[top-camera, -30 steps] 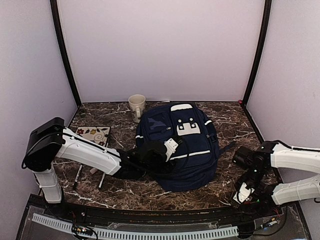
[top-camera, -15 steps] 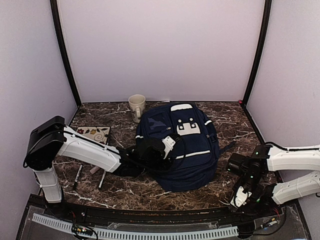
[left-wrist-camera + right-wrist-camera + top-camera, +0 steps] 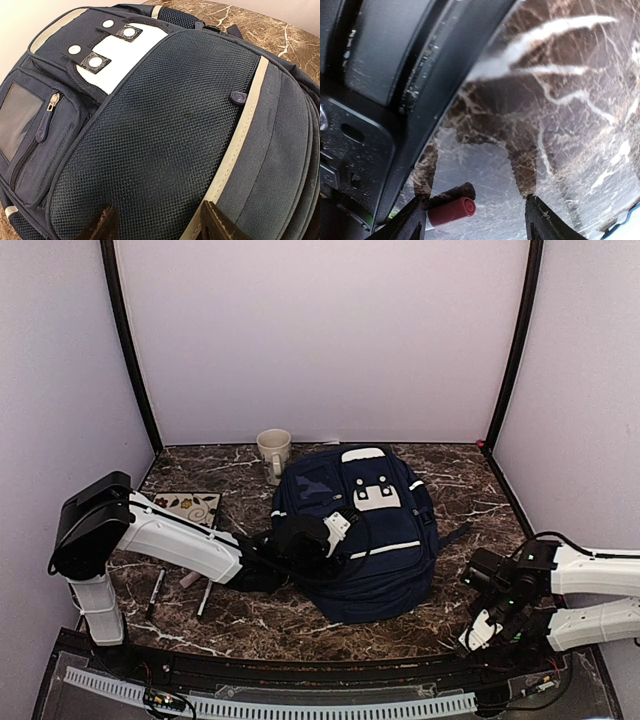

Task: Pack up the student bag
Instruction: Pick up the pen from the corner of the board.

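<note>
- The student bag (image 3: 355, 530) lies flat on its back in the middle of the marble table (image 3: 470, 475), white top handle patch toward the far wall, bottom toward the near edge.
- Left arm: shoulder block stands at the near left. The white forearm runs low and rightward across the table to the bag's left side.
- Left gripper (image 3: 325, 535) sits over the bag's left-near part, angled across the front. In the wrist view its two fingers are spread apart with nothing clamped. The mesh pocket (image 3: 165, 150) fills the space just ahead of them; contact with the fabric cannot be told.
- Beyond the mesh, the same view shows the white patch (image 3: 117, 57) with round-studded straps, and at left a zip pocket (image 3: 20, 120).
- Right arm: folded low at the near right, well apart from the bag, wrist tipped down.
- Right gripper (image 3: 472, 220) points at the table by the black rail (image 3: 420, 75) of the near edge, fingers wide apart and holding nothing.
- A small red cylinder (image 3: 451, 211) lies on the marble just beside the left-hand finger in that view.
- Left of the bag: a mug (image 3: 274, 452) at the far side, a flower-patterned tile (image 3: 186, 507), and two pens (image 3: 204, 597) near the left arm.
</note>
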Controlling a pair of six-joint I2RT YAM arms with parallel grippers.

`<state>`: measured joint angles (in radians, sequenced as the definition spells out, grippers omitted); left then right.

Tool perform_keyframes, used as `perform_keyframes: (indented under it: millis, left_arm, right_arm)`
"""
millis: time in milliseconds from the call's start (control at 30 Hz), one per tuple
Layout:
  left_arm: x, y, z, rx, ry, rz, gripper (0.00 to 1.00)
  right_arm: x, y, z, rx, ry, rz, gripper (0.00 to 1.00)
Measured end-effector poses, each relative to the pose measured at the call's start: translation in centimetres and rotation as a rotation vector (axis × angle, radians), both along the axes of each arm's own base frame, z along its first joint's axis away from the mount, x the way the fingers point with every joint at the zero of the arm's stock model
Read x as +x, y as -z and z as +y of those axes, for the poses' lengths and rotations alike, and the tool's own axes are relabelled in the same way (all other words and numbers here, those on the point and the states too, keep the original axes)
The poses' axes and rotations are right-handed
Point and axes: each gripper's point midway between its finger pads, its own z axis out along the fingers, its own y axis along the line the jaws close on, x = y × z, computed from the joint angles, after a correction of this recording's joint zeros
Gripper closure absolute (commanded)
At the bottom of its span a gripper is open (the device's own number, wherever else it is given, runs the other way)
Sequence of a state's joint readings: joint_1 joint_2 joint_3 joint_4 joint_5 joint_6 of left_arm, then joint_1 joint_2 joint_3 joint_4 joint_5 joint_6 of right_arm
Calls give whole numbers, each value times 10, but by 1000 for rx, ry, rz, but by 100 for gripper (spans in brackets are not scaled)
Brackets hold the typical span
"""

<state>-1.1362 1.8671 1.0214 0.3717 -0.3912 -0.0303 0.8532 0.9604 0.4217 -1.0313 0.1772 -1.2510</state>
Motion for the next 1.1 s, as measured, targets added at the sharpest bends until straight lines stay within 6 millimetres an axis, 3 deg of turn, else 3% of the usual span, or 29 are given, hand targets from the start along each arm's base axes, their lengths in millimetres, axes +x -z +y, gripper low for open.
perform_keyframes:
  millis: [267,600,900,1100]
  left_arm:
    - [-1,2,1,4,1,3,41]
    - [-1,4,2,6,1,5,42]
    - [-2,6,4,-2,-3,10,42]
    - [-4,11,7,-2,-9,19,42]
  right_arm:
    - [6,-2,-3,-2,43,-43,38]
    - [12,-1,-25,-54,236,-22,63]
    - [16,-1,-35,-115,302,-5,74]
    - [25,-2,-31,-143,308,7,74]
